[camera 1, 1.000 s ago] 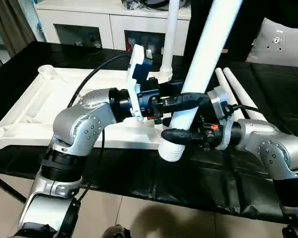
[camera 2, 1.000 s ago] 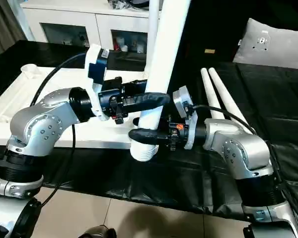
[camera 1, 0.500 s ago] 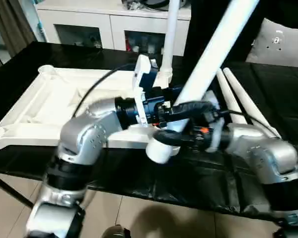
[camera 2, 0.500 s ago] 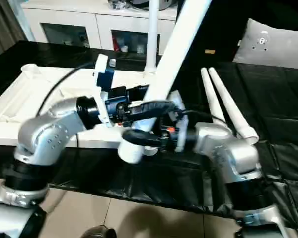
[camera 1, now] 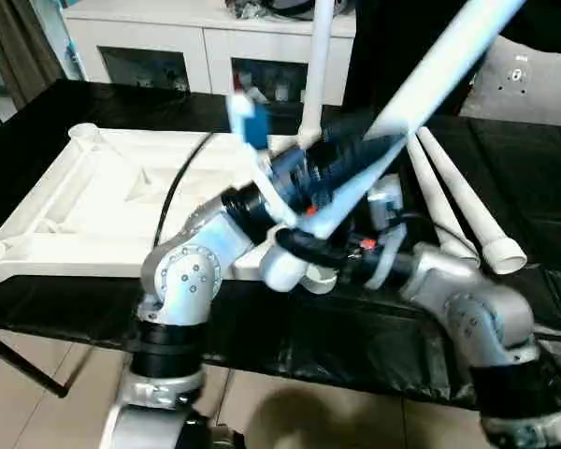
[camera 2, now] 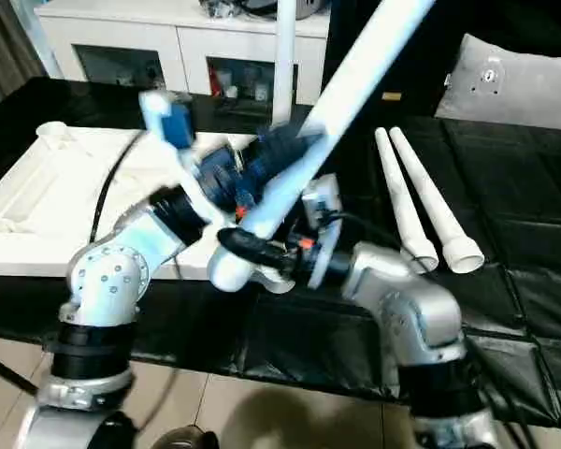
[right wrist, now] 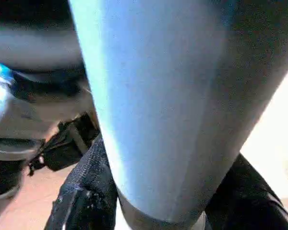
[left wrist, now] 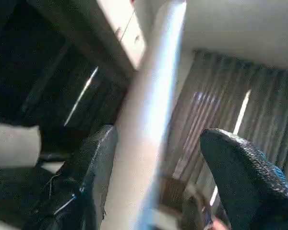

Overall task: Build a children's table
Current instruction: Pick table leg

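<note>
I see both arms crossed in front of me over the worktop (camera 1: 65, 290) edge, forearms bent inward so the wrists meet. My right claw (camera 1: 304, 251) is clamped around the thick lower end of a white leg (camera 1: 421, 89); in the right wrist view its black fingers (right wrist: 81, 191) sit on either side of the tube. The leg tilts steeply, rising from this claw up and toward my right, its open end (camera 1: 282, 271) hanging just below the grip.

My left claw (left wrist: 156, 177) sits just above the right one on the same leg. Its fingers (left wrist: 240, 177) stand apart: one lies against the tube, the other is clear of it.

Beyond the claws the tabletop (camera 1: 103, 201) lies underside up, one leg (camera 1: 316, 70) upright in its far corner. Two spare legs (camera 1: 458, 201) lie side by side past my right claw.
</note>
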Motion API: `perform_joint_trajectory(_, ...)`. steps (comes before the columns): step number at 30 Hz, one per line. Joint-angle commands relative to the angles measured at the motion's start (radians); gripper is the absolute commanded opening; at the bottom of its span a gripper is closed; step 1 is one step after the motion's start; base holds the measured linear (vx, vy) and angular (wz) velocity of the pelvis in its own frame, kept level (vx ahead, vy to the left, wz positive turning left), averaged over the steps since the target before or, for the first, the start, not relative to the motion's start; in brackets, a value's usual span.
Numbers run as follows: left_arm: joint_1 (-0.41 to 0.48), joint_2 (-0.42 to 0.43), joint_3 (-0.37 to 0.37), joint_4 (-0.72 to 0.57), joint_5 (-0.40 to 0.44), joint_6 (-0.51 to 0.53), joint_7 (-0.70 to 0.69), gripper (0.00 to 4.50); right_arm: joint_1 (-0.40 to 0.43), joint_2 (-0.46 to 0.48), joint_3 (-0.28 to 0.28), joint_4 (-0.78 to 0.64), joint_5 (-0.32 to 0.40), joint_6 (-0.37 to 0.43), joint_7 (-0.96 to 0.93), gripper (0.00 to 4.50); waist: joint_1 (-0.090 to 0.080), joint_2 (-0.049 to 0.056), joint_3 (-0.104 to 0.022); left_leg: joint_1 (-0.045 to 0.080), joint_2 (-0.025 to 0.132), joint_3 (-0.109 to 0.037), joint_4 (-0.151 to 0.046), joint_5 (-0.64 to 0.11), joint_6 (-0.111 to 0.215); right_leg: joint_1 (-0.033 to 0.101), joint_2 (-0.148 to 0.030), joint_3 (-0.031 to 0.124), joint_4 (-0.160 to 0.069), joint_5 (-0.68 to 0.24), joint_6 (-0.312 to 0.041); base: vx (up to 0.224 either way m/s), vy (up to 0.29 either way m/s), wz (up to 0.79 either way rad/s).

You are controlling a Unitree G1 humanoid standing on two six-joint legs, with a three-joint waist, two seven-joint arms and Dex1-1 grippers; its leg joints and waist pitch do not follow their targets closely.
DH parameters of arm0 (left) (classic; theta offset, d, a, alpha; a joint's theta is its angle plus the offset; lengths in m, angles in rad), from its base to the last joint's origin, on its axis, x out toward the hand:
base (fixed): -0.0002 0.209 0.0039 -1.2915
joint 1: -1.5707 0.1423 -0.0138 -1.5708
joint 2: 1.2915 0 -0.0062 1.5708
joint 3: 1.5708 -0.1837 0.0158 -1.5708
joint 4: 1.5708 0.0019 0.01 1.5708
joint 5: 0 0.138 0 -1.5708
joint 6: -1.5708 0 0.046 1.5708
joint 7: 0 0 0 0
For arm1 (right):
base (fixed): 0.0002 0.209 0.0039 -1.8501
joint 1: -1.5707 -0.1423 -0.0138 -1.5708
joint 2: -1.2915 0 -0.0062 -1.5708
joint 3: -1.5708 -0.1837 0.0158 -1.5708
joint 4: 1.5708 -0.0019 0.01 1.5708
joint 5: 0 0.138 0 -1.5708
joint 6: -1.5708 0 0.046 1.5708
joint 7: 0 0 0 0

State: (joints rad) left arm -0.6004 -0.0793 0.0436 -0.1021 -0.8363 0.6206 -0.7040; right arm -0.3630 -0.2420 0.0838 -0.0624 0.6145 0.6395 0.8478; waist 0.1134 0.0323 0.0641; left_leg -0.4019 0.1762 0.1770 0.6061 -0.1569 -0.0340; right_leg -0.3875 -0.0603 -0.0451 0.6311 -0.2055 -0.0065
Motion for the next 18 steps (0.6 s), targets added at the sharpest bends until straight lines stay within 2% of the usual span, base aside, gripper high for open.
perform_joint_trajectory(1, -0.025, 0.009, 0.009, -0.01, -0.004, 0.0, 0.016, 3.25, 0.003, 0.012, -0.018, -0.007, -0.01, 0.017, -0.05, 1.89, 0.001, 0.006, -0.076, 0.027, 0.047, -0.023, -0.067, -0.219, -0.004, 0.039, -0.075, 0.04, -0.087, -0.2, -0.188, 0.0, 0.0, 0.0)
perform_joint_trajectory(2, -0.036, 0.035, 0.035, 0.003, 0.012, -0.008, 0.028, 3.25, 0.008, 0.039, -0.053, 0.01, -0.049, -0.006, -0.152, 1.89, -0.001, 0.013, -0.076, 0.027, 0.046, -0.025, -0.068, -0.229, -0.013, 0.037, -0.074, 0.04, -0.087, -0.212, -0.178, 0.0, 0.0, 0.0)
perform_joint_trajectory(3, -0.038, 0.042, 0.04, 0.005, 0.015, -0.011, 0.028, 3.25, 0.008, 0.042, -0.061, 0.016, -0.059, -0.014, -0.171, 1.89, -0.005, 0.008, -0.075, 0.028, 0.046, -0.023, -0.07, -0.233, -0.02, 0.034, -0.072, 0.04, -0.09, -0.219, -0.172, 0.0, 0.0, 0.0)
perform_joint_trajectory(4, -0.046, 0.076, 0.06, 0.017, 0.03, -0.02, 0.028, 3.25, 0.005, 0.048, -0.089, 0.044, -0.101, -0.037, -0.246, 1.89, -0.005, 0.007, -0.076, 0.029, 0.044, -0.025, -0.071, -0.24, -0.033, 0.036, -0.074, 0.039, -0.091, -0.235, -0.163, 0.0, 0.0, 0.0)
perform_joint_trajectory(5, -0.051, 0.105, 0.066, 0.03, 0.053, -0.026, 0.032, 3.25, 0.003, 0.043, -0.1, 0.056, -0.118, -0.041, -0.275, 1.89, -0.009, 0.008, -0.075, 0.032, 0.042, -0.024, -0.072, -0.25, -0.045, 0.032, -0.073, 0.039, -0.092, -0.257, -0.152, 0.0, 0.0, 0.0)
perform_joint_trajectory(6, -0.055, 0.152, 0.071, 0.052, 0.095, -0.038, 0.037, 3.25, 0.005, 0.033, -0.112, 0.053, -0.131, -0.034, -0.304, 1.89, -0.012, 0.004, -0.074, 0.033, 0.041, -0.024, -0.074, -0.253, -0.051, 0.034, -0.069, 0.039, -0.093, -0.268, -0.138, 0.0, 0.0, 0.0)
perform_joint_trajectory(8, -0.055, 0.167, 0.071, 0.059, 0.107, -0.042, 0.038, 3.25, 0.007, 0.029, -0.114, 0.048, -0.135, -0.03, -0.312, 1.89, -0.013, 0.009, -0.076, 0.033, 0.04, -0.023, -0.072, -0.248, -0.051, 0.035, -0.07, 0.041, -0.092, -0.266, -0.123, 0.0, 0.0, 0.0)
perform_joint_trajectory(9, -0.05, 0.212, 0.064, 0.082, 0.155, -0.057, 0.04, 3.25, 0.007, 0.013, -0.103, 0.036, -0.165, -0.015, -0.342, 1.89, -0.015, 0.005, -0.078, 0.03, 0.041, -0.024, -0.073, -0.229, -0.049, 0.036, -0.07, 0.041, -0.091, -0.244, -0.116, 0.0, 0.0, 0.0)
perform_joint_trajectory(12, -0.043, 0.268, 0.049, 0.119, 0.223, -0.081, 0.044, 3.25, 0.001, -0.001, -0.091, 0.024, -0.215, 0.022, -0.412, 1.89, -0.022, 0.01, -0.08, 0.03, 0.04, -0.023, -0.073, -0.203, -0.049, 0.035, -0.067, 0.041, -0.084, -0.199, -0.119, 0.0, 0.0, 0.0)
perform_joint_trajectory(13, -0.031, 0.314, 0.038, 0.153, 0.274, -0.109, 0.049, 3.25, -0.001, 0.012, -0.089, 0.021, -0.258, -0.021, -0.463, 1.89, -0.023, 0.01, -0.08, 0.031, 0.039, -0.022, -0.072, -0.206, -0.051, 0.036, -0.069, 0.041, -0.084, -0.195, -0.125, 0.0, 0.0, 0.0)
perform_joint_trajectory(14, -0.024, 0.337, 0.03, 0.17, 0.301, -0.124, 0.053, 3.25, -0.002, 0.019, -0.09, 0.022, -0.278, -0.051, -0.482, 1.89, -0.027, 0.017, -0.08, 0.03, 0.04, -0.023, -0.073, -0.209, -0.057, 0.031, -0.069, 0.041, -0.085, -0.193, -0.122, 0.0, 0.0, 0.0)
perform_joint_trajectory(15, -0.013, 0.372, 0.006, 0.193, 0.347, -0.149, 0.049, 3.25, -0.001, 0.039, -0.102, 0.024, -0.282, -0.09, -0.502, 1.89, -0.033, 0.011, -0.082, 0.029, 0.038, -0.023, -0.073, -0.205, -0.058, 0.036, -0.068, 0.042, -0.081, -0.171, -0.123, 0.0, 0.0, 0.0)
perform_joint_trajectory(16, -0.013, 0.372, 0.006, 0.193, 0.347, -0.149, 0.049, 3.25, -0.001, 0.039, -0.102, 0.024, -0.282, -0.09, -0.502, 1.89, -0.032, 0.013, -0.083, 0.028, 0.039, -0.023, -0.072, -0.198, -0.056, 0.037, -0.07, 0.042, -0.08, -0.158, -0.123, 0.0, 0.0, 0.0)
perform_joint_trajectory(18, 0.007, 0.432, -0.051, 0.232, 0.436, -0.204, 0.027, 3.25, -0.002, 0.064, -0.122, 0.031, -0.29, -0.129, -0.536, 1.89, -0.037, 0.016, -0.083, 0.03, 0.04, -0.021, -0.072, -0.204, -0.047, 0.034, -0.069, 0.044, -0.079, -0.145, -0.133, 0.0, 0.0, 0.0)
